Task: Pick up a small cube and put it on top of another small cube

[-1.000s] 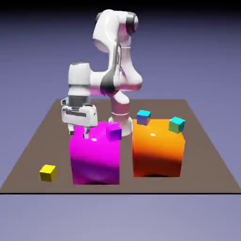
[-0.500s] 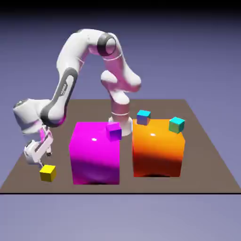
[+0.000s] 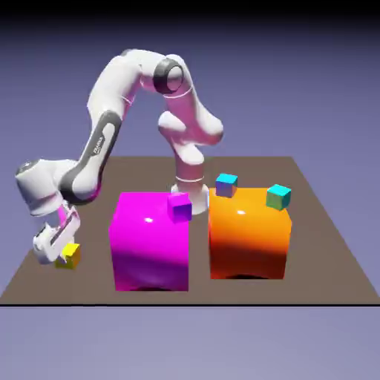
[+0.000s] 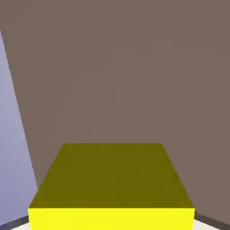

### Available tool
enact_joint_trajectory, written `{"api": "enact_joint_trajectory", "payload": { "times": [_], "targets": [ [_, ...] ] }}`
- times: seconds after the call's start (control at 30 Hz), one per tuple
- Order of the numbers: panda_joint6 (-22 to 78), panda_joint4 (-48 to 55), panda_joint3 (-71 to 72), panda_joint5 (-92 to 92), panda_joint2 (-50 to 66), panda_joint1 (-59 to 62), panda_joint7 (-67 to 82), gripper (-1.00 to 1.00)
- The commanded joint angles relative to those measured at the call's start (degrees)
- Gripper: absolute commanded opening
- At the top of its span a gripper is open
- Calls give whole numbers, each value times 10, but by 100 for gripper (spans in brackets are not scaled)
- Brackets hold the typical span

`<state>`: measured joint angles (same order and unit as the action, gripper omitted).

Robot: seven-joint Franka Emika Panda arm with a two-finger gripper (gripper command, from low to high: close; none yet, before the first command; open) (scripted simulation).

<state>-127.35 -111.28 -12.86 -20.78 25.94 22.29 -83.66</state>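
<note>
Yellow small plain cube (image 3: 70, 255) clamped in white two-finger claw (image 3: 56, 245); pick-up apparently done, stacking on another cube left.

So there's 2 views here: the exterior one sits back and high, facing the arm (image 3: 104, 141) across the table (image 3: 223, 291). The hand one's right up close, looking along the gripper (image 3: 63, 249). Both catch the yellow cube (image 3: 68, 256), tabletop too, though it's cropped pretty tight.
</note>
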Motion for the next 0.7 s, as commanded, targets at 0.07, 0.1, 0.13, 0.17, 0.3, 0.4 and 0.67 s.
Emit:
{"api": "enact_joint_trajectory", "payload": {
  "times": [0.07,0.1,0.13,0.17,0.3,0.4,0.67],
  "targets": [
    [42,14,-13,27,-29,-62,27,-100],
    [56,18,-17,35,-39,-83,37,-100],
    [70,23,-21,44,-49,-104,46,-100],
    [91,18,-13,54,-69,-115,63,-100],
    [163,-9,31,89,-152,-136,123,-100],
    [211,-36,71,112,-215,-135,163,-100],
    [312,-86,146,164,-345,-145,245,-100]
  ]
}}
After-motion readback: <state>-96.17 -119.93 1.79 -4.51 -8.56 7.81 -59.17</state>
